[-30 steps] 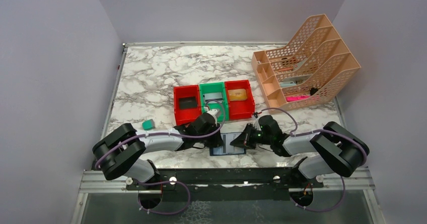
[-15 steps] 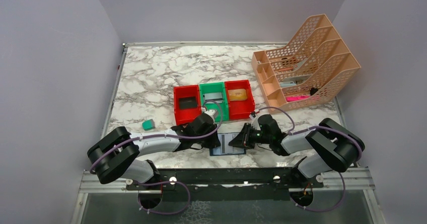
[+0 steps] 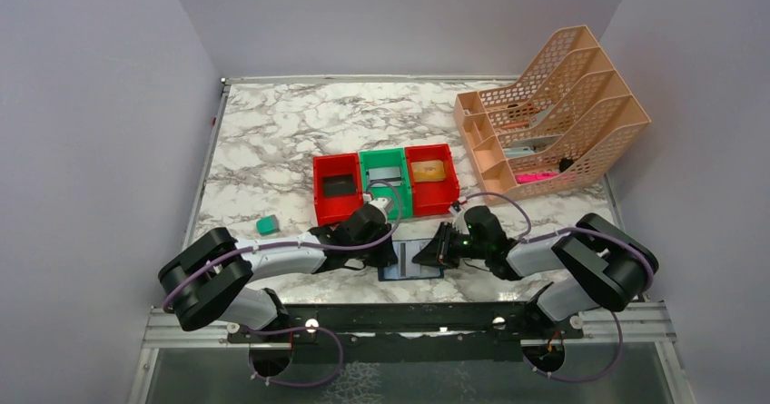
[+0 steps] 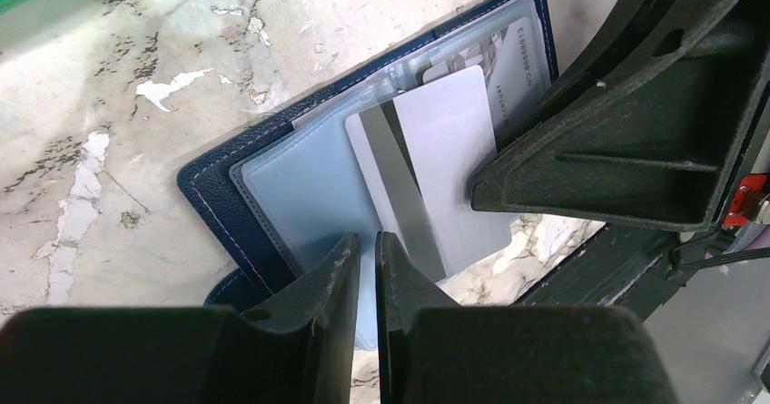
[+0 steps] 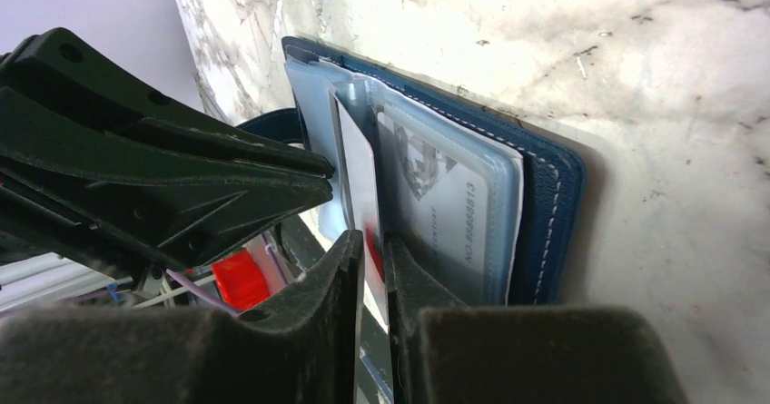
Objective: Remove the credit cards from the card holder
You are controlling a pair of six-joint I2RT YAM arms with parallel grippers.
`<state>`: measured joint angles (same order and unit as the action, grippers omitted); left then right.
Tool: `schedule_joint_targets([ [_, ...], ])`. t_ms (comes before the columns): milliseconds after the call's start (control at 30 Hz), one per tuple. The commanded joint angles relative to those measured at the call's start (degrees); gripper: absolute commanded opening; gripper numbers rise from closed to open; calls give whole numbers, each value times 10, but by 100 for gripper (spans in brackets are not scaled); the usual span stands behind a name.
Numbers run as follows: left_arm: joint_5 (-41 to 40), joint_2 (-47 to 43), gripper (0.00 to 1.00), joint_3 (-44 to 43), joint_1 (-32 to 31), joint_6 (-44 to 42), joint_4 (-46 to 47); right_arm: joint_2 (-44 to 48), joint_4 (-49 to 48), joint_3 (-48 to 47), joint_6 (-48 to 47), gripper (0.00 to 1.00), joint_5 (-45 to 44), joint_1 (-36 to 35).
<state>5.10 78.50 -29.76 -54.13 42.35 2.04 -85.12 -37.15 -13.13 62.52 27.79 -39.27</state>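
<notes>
The navy card holder (image 3: pixel 419 270) lies open on the marble near the front edge, between my two grippers. My left gripper (image 4: pixel 365 241) is shut on a pale blue-grey inner pocket leaf (image 4: pixel 300 186) at the holder's (image 4: pixel 213 195) near edge. My right gripper (image 5: pixel 372 241) is slightly open around the edge of a silver-grey card (image 5: pixel 361 172), which sticks partly out of a pocket. The same card (image 4: pixel 445 141) shows a dark stripe in the left wrist view. Another printed card (image 5: pixel 445 213) sits inside a clear pocket. In the top view the left gripper (image 3: pixel 392 254) and right gripper (image 3: pixel 427 254) nearly touch.
Three joined bins stand just behind the holder: a red one (image 3: pixel 338 206) with a black card, a green one (image 3: pixel 399 206), and a red one (image 3: pixel 432 202) with a gold card. A small teal block (image 3: pixel 266 225) lies to the left. A peach file rack (image 3: pixel 554 104) stands back right.
Both arms have shifted slightly left over the holder in the first half second. Since then nothing has visibly moved.
</notes>
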Motion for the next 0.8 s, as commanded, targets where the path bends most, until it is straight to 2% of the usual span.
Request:
schedule_joint_targets([
  [0, -4, 18, 17, 3, -4, -12, -30, 14, 11, -1, -12, 23, -2, 1],
  [100, -3, 22, 17, -1, -4, -14, -30, 14, 11, -4, -13, 23, 3, 1],
  [400, -5, 18, 16, -2, -5, -11, -30, 38, 46, -6, -16, 2, -14, 1],
  [567, -6, 12, 17, -1, -6, -10, -30, 56, 65, -7, -19, 1, -18, 1],
  [767, 0, -4, 26, -1, -6, -4, -27, 90, 100, -15, -28, 1, -26, 1],
])
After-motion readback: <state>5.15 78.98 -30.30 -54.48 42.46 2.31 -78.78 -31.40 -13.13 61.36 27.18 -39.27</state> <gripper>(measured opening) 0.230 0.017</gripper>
